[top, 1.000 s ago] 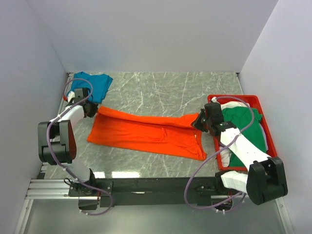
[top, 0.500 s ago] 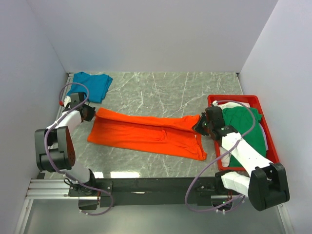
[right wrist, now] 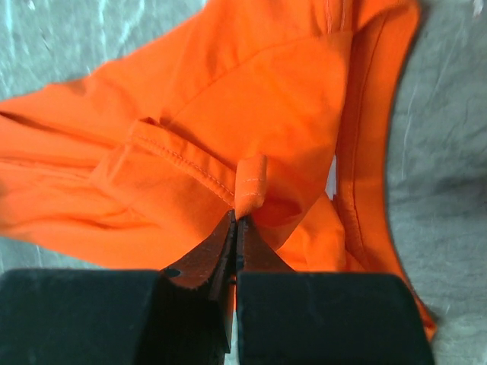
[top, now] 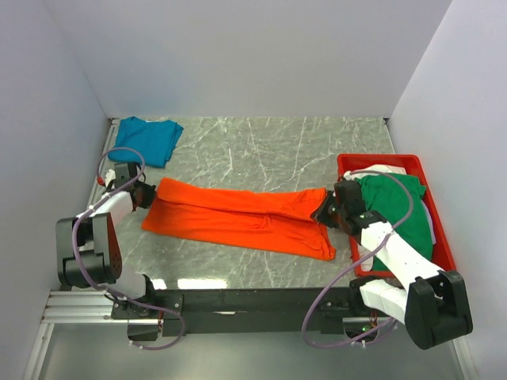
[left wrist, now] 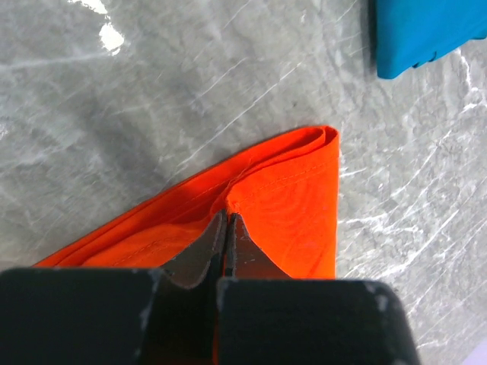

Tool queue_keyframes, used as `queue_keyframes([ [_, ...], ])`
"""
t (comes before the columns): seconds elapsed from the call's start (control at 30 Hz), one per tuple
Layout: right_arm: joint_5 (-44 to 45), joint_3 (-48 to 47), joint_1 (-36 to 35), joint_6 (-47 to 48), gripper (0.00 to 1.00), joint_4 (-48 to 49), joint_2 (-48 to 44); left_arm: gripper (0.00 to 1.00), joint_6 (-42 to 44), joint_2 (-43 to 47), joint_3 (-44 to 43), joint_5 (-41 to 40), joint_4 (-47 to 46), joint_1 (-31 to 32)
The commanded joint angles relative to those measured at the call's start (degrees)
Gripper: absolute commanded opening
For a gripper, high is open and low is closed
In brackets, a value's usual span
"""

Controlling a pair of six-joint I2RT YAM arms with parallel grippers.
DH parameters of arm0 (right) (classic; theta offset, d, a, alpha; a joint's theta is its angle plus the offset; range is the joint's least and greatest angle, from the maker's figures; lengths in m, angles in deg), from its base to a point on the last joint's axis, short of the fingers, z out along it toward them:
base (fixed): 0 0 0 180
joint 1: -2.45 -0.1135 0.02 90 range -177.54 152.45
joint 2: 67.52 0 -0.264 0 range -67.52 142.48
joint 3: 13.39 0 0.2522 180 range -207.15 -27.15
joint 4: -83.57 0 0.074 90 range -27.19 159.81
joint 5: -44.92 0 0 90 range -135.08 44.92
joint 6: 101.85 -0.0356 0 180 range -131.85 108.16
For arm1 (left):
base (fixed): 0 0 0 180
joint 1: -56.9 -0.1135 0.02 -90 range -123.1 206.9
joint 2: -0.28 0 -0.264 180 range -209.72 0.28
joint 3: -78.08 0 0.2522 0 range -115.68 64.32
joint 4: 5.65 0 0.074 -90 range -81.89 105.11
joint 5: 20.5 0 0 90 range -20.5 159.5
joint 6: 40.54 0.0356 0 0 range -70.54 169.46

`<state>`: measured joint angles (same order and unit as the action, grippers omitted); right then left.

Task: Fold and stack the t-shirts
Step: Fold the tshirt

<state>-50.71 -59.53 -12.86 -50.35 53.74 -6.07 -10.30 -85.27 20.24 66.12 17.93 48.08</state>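
The grey marble table (top: pixel 261 142) is closed in by white walls (top: pixel 47 119) at the left, back and right, and its widest stretch of uncovered marble lies between the back wall and the orange t-shirt (top: pixel 238 218). That shirt is the largest cloth: a long, loosely folded band slanting across the middle of the table from the left side toward the red tray (top: pixel 380 159), with a strip of marble showing along its near edge. The tray sits against the right wall and holds the green t-shirt (top: pixel 396 202), heaped and partly covered by the right arm, with a bit of the white t-shirt (top: pixel 383 169) showing at its back end. The teal t-shirt (top: pixel 146 140) lies folded in the back left corner, apart from the orange one. The left gripper (top: pixel 145 195) is clamped on the orange shirt's left end, its jaws pinched together on the doubled hem near the corner in the left wrist view. The right gripper (top: pixel 325 212), just beside the tray's left rim, is closed tight on a small fold of orange cloth at the shirt's right end.
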Motion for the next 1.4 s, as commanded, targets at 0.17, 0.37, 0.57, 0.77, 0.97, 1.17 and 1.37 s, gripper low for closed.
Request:
queue_keyframes([
  [0.17,-3.6,3.1,-0.8,1.3,0.22,1.0,-4.1,0.19,-1.7,5.1,4.7,0.9,-7.0,-0.4],
  [0.37,-3.1,2.5,-1.2,3.4,0.51,-2.5,-10.0,0.54,-0.5,11.3,5.8,-0.7,-6.7,-0.3],
  [0.57,1.5,-3.0,-5.6,3.1,0.53,-2.4,-5.6,0.56,0.6,12.2,-1.1,-5.4,-1.9,7.8],
  [0.77,3.5,-6.4,-8.0,0.4,0.52,2.7,3.5,0.35,-1.7,1.6,-8.5,-7.8,0.3,16.9],
  [0.97,4.0,-7.7,-8.8,0.2,0.52,6.7,11.3,0.23,-3.2,-4.4,-7.8,-7.7,-0.9,19.5],
  [1.17,3.3,-5.3,-8.9,-0.8,0.52,8.9,15.3,0.15,-3.2,-3.2,-2.7,-10.9,-0.6,19.5],
  [1.37,3.1,-3.5,-8.9,-1.0,0.52,10.4,17.7,0.11,-3.9,-2.1,1.7,-12.0,-0.7,18.7],
])
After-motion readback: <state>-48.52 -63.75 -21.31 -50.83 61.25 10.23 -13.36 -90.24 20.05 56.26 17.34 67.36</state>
